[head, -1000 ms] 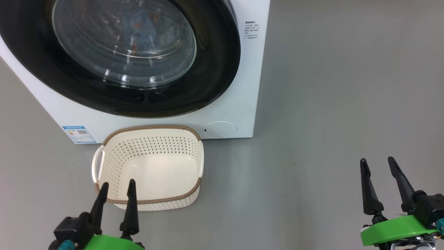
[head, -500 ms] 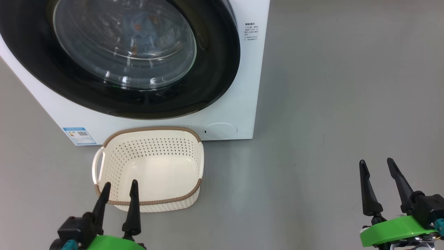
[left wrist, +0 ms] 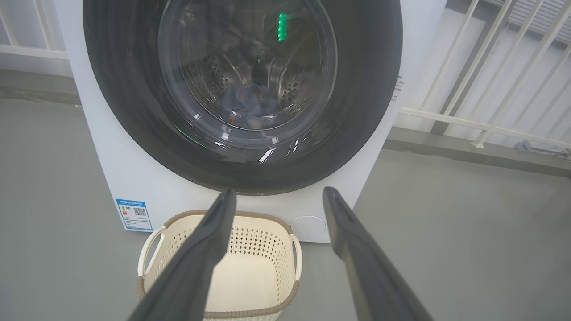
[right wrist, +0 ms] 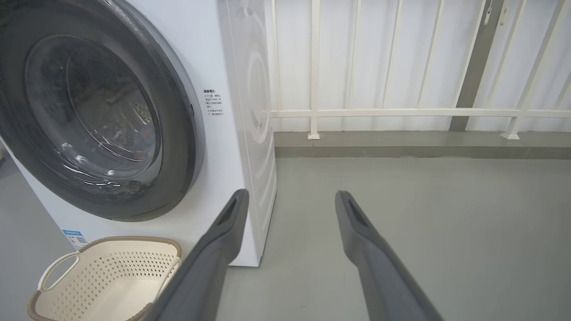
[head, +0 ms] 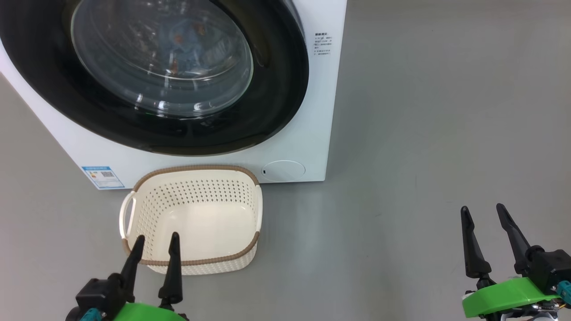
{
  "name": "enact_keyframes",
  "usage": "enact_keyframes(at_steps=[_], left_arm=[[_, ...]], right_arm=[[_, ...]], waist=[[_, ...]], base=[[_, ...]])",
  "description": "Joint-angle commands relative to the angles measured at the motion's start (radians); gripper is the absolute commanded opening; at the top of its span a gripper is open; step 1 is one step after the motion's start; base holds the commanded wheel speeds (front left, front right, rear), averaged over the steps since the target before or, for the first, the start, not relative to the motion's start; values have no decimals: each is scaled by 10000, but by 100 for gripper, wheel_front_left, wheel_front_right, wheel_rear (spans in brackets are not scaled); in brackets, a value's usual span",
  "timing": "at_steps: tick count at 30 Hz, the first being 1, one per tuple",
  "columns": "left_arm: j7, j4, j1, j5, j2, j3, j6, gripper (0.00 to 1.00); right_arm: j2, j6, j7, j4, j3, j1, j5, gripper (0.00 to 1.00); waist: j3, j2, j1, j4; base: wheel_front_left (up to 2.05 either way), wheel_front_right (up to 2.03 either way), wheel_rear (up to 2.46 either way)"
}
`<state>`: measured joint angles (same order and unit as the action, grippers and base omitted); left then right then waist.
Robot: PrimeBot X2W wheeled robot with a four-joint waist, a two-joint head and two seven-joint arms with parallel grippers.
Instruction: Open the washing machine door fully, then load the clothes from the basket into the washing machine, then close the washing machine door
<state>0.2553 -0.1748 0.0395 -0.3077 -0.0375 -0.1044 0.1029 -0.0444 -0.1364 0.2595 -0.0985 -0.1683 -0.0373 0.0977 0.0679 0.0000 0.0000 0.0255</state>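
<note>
My left fingers (head: 172, 267) and right fingers (head: 470, 245), at the lower corners, stand apart, empty; behind the shut washing machine door (head: 276, 89), apparently clothes (left wrist: 250, 103).

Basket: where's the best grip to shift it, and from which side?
Likely the white loop handle on the left end of the basket, from above with the open left gripper: it stands off the perforated wall, leaving a finger gap, and the basket sits upright.

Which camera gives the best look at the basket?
Head view: the whole basket shows, empty; only the tips of the left gripper cross its near rim. The left wrist view hides part behind that gripper's fingers; the right wrist view cuts off its near end.
</note>
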Motion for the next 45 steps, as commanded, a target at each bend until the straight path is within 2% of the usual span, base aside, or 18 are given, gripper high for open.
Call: enact_keyframes(at_steps=[1,20,21,27,32,37,45], left_arm=[[65,158,152,-48,-127,329,64,100],[65,-52,70,-312,-127,367,229,100],[-2,-261,-10,-318,5,76,173,0],[-64,-692,-160,-557,114,43,162,0],[-180,-681,-145,-1104,70,96,165,0],[-273,-693,-112,-1534,39,134,168,0],[-489,-721,-36,-2500,-24,227,180,0]], right_arm=[[-59,57,23,204,289,-101,-86,100],[-58,57,23,170,343,-89,-38,100],[4,-2,1,-97,37,-4,9,0],[108,-3,-125,-689,-5,68,271,0],[101,0,-279,-711,22,52,883,0],[96,2,-379,-733,56,34,1365,0],[84,6,-630,-784,108,-23,2455,0]], waist=[[-14,0,0,2],[-89,0,0,-53],[-90,0,0,-52],[-95,0,1,-49],[-147,0,22,-64],[-146,0,2,-71],[-181,0,0,-85]], base=[[0,0,0],[0,0,0],[0,0,0],[0,0,0],[0,0,0],[0,0,0],[0,0,0]])
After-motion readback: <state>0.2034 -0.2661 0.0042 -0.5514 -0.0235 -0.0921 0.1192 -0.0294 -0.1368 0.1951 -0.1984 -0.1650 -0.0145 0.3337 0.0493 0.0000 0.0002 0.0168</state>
